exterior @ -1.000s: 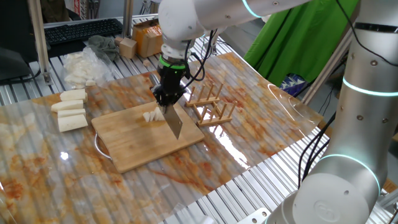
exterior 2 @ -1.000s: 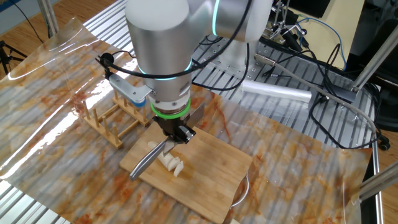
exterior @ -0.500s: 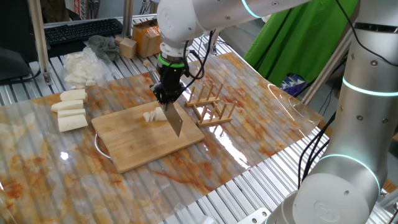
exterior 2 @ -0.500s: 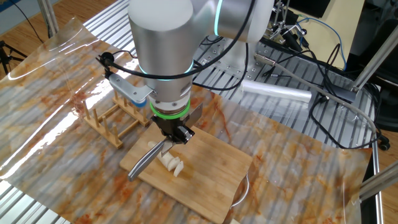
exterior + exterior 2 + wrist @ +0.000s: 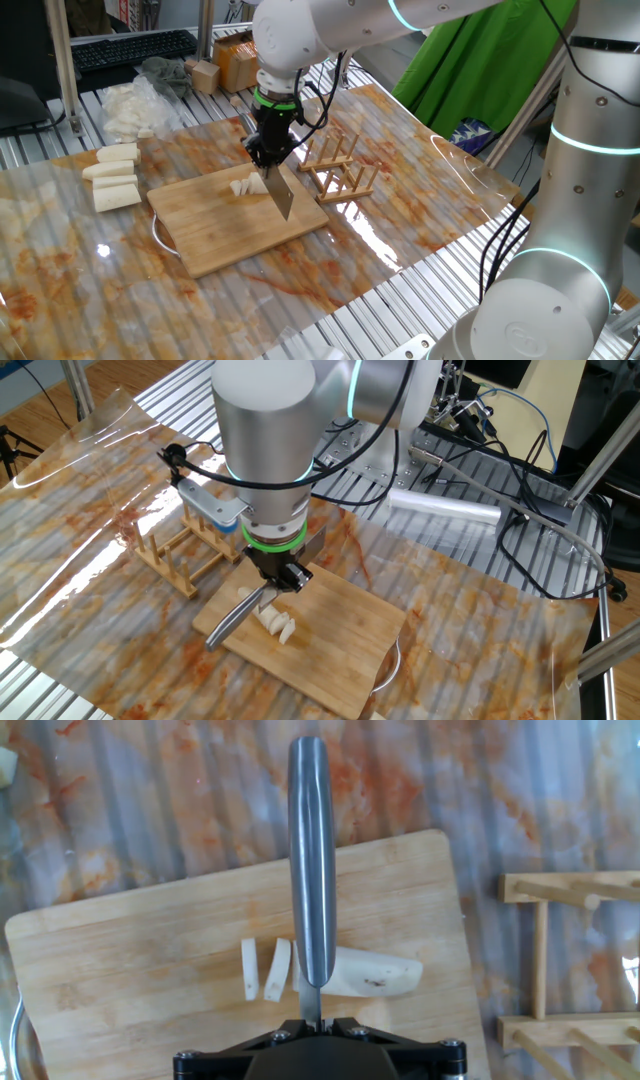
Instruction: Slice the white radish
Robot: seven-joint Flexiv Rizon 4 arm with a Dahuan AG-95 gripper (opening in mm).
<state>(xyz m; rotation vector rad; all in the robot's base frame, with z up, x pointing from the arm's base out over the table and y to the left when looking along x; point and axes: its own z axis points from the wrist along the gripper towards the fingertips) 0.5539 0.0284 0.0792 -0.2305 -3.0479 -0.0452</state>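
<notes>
My jaws, clamped on the knife (image 5: 311, 870), hold its blade above the white radish (image 5: 365, 972) beside two cut slices (image 5: 264, 969); next I judge a straight downward press.

Wooden rack (image 5: 338, 165) beside cutting board (image 5: 215, 225)

I find no legible text, label, brand, number or sign in any view; the cardboard boxes (image 5: 228, 62) beyond my cutting board (image 5: 235, 217) show nothing readable.
</notes>
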